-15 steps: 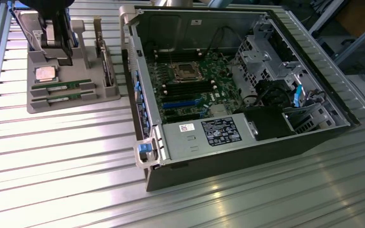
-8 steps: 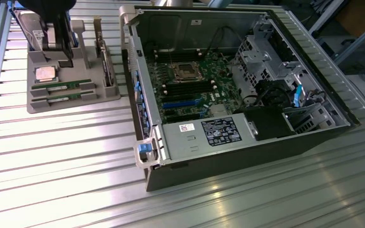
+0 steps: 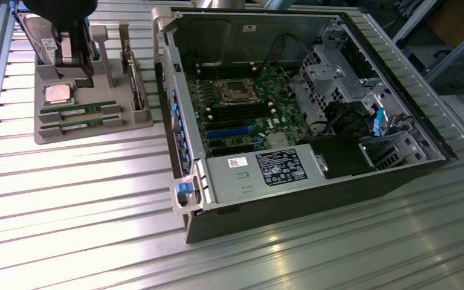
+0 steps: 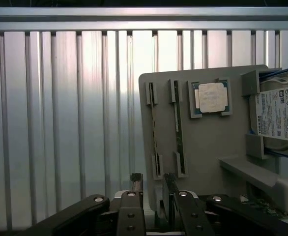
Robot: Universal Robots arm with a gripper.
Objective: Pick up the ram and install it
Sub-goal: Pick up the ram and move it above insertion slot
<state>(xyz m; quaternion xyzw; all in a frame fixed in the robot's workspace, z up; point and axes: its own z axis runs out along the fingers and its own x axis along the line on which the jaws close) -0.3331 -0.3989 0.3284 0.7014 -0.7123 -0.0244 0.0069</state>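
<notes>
Two green ram sticks point(image 4: 154, 130) lie side by side in slots of a grey holder tray point(image 4: 208, 147), next to the tray's square CPU chip point(image 4: 212, 97). The claw point(image 4: 153, 181) hovers above the tray, fingers apart and empty.

Ribbed aluminium table point(image 3: 79, 193), grey parts tray point(image 3: 139, 118) lying beside open computer case point(image 3: 296, 205)

Hard drive point(image 4: 277, 114) white label — "TOSHIBA"; power supply point(image 3: 268, 169) sticker — print too small to read
</notes>
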